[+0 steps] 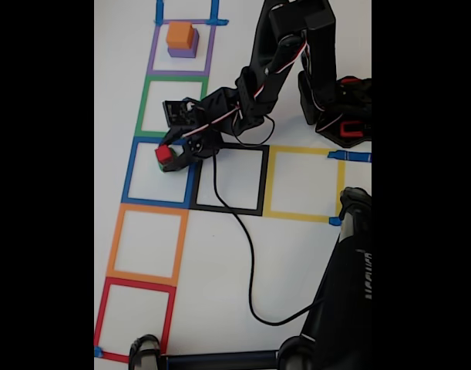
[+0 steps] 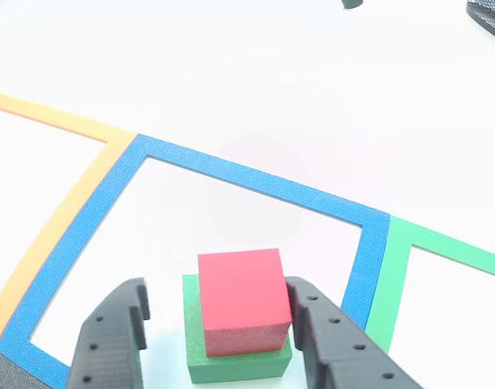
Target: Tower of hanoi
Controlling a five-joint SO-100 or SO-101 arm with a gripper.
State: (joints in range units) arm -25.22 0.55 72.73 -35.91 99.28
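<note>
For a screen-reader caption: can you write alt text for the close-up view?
A red cube sits on a green block inside a blue taped square, with the open hand around it: one finger touches the cube, the other stands apart.

High overview; close tool-mounted view

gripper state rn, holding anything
Gripper: open around the red cube on the green block; one finger touches it, the other stands apart.
</note>
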